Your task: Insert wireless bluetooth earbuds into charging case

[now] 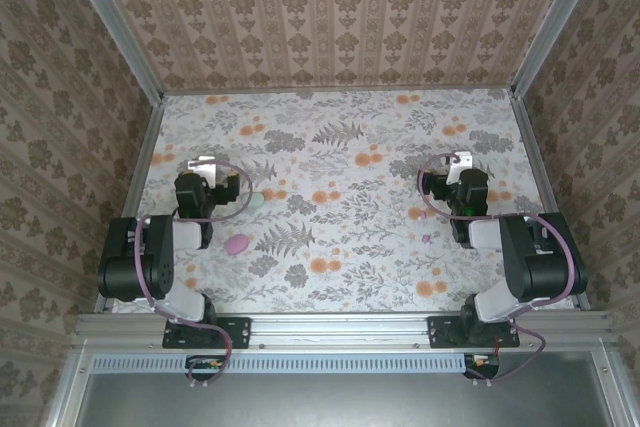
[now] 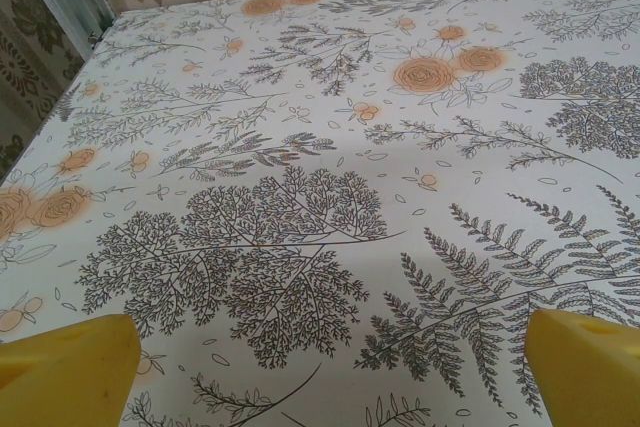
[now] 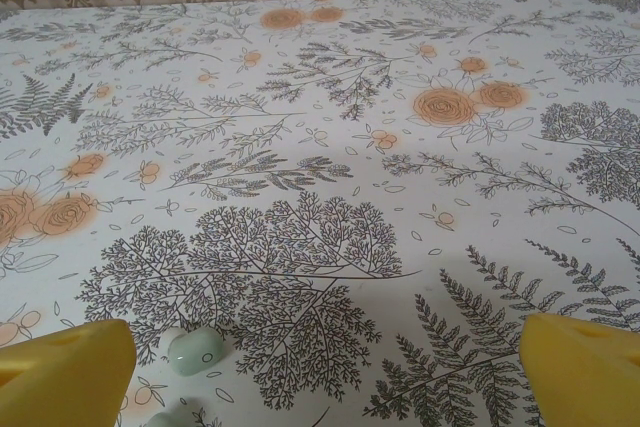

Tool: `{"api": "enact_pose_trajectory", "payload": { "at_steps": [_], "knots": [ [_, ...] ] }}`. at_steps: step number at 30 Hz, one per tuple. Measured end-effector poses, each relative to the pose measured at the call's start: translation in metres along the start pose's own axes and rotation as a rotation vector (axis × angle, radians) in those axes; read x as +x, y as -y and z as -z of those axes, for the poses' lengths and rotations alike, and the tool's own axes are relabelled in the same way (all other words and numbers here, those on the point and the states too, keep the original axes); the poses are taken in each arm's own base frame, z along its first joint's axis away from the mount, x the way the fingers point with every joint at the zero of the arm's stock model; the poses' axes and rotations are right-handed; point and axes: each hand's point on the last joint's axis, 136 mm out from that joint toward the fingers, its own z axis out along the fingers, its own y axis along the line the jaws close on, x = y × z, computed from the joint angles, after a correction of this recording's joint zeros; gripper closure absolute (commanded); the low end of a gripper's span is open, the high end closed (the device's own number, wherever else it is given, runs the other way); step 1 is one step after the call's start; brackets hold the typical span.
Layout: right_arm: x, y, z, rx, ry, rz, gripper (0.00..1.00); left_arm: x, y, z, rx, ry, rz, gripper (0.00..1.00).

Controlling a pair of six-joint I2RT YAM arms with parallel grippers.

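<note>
Both arms sit folded low over the flowered table (image 1: 350,137), 1 on each side, well apart. The left gripper (image 2: 320,387) has its 2 yellow fingers (image 2: 65,372) spread wide, 1 at each bottom corner of its wrist view, with printed tabletop between them. The right gripper (image 3: 325,377) is spread just as wide and grips nothing.

A pale green earbud (image 3: 195,350) lies on the table just inside the finger at the left of the right wrist view. It is close to that finger but, as far as I can see, not touching it. A 2nd pale piece (image 3: 170,415) peeks in at the bottom edge just below it, too cut off to name.

Over by the left arm, 2 small rounded things lie on the table just to its right. A mint-green oval piece (image 1: 258,201) lies level with the gripper, and a pink oval piece (image 1: 237,244) lies nearer the bases. They are near each other but apart. From above they are too small for me to say which is the charging case, or whether it is open or closed. Patterned walls (image 1: 330,17) close in the table on 3 sides.
</note>
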Motion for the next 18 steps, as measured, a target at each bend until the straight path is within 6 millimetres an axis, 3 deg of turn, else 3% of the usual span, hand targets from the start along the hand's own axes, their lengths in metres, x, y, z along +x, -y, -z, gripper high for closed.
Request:
{"api": "enact_pose_trajectory", "payload": {
  "at_steps": [3, 5, 10, 12, 15, 18],
  "knots": [
    [0.0, 0.0, -0.002, 0.001, -0.046, 0.0, 0.0, 0.0, 0.001, -0.001, 0.012, -0.03, 0.002, 0.04],
    [-0.014, -0.001, -0.004, 0.002, -0.094, -0.007, 0.0, -0.008, -0.001, 0.001, 0.013, -0.056, 0.017, 0.04],
    [-0.093, -0.009, 0.005, -0.029, -0.086, -0.046, 0.0, -0.056, -0.019, 0.002, -0.007, -0.091, 0.147, 0.1],
    [-0.11, -0.018, 0.014, -0.077, -0.088, -0.067, 0.0, -0.068, -0.023, 0.001, -0.004, -0.13, 0.206, 0.15],
    [-0.106, -0.034, 0.023, -0.16, -0.148, -0.123, 0.0, -0.068, -0.016, 0.0, 0.035, -0.226, 0.282, 0.19],
    [-0.082, -0.047, 0.025, -0.216, -0.255, -0.183, 0.01, -0.045, -0.001, 0.0, 0.084, -0.363, 0.351, 0.22]
  ]
}}
